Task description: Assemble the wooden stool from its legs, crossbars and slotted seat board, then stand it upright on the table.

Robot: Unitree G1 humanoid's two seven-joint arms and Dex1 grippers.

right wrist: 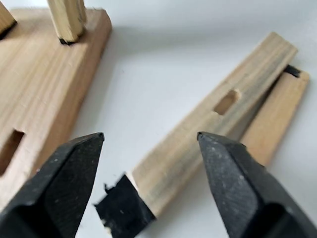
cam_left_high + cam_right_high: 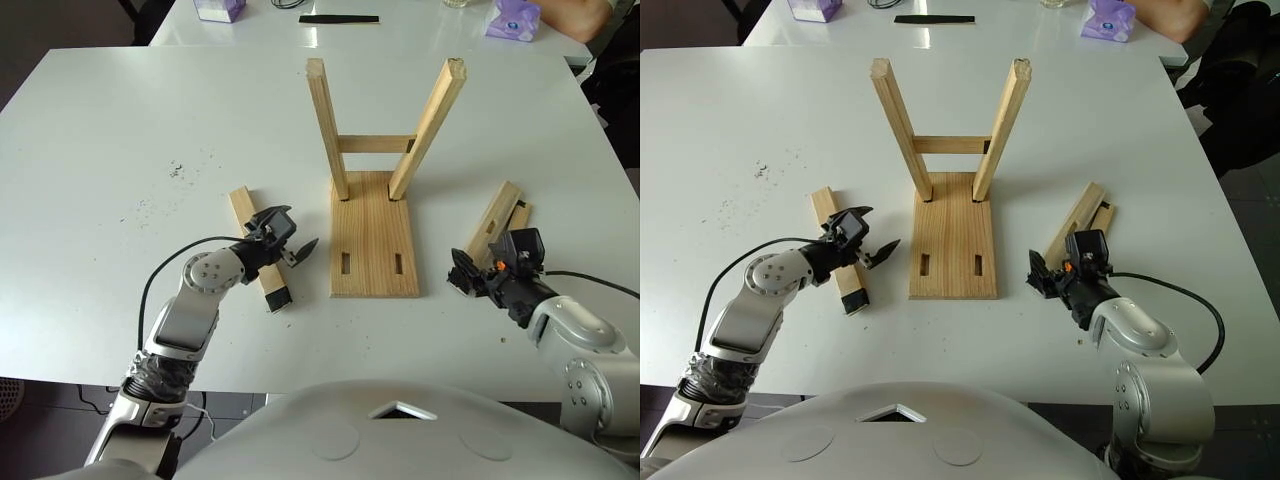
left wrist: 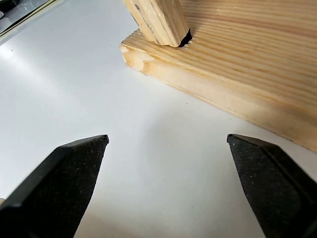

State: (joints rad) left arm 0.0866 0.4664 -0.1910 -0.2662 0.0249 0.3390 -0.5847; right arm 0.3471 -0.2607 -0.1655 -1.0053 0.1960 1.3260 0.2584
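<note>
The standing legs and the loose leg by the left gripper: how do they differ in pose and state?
The standing legs rise from the far slots of the seat board; the loose leg lies flat on the table. The standing legs are joined by a crossbar; the loose leg is joined to nothing. Both are pale wood.

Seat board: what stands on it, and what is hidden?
Two legs, joined by a crossbar, stand in its far slots; the near slots are empty. Leg tips are hidden.
</note>
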